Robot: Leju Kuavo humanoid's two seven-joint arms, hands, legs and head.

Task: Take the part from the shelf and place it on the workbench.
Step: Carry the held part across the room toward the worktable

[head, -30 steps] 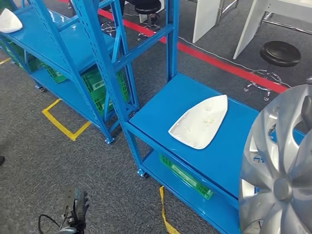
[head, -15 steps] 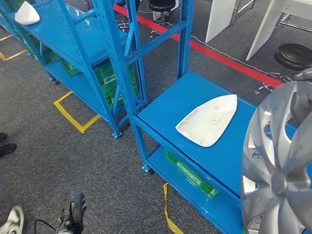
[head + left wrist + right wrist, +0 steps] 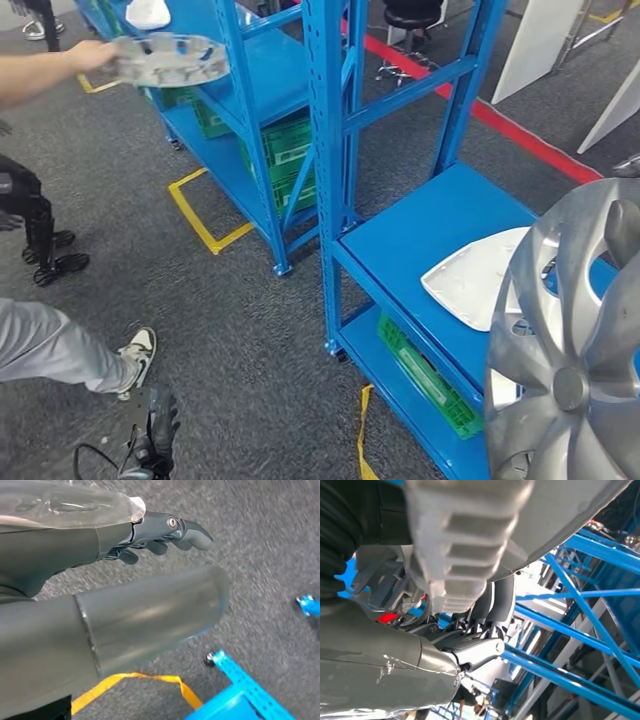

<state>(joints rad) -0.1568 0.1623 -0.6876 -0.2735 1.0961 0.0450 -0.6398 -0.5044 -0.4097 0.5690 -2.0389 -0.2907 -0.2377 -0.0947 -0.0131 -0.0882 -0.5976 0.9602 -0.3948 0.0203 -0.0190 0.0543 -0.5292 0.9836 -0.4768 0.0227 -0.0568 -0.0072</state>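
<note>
You see the hubcap [image 3: 570, 340] at lower right of the head view, in front of the near shelf [image 3: 423, 225], overlapping a flat panel [image 3: 472, 280] on it. A second shelf [image 3: 249, 80] stands upper left; a person's hand [image 3: 90, 55] holds another hubcap [image 3: 170, 60] beside it.

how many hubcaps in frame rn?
2: a silver hubcap at lower right of the head view, in the robot's right hand; a second hubcap held by a person's hand at upper left. Others may be hidden.
</note>
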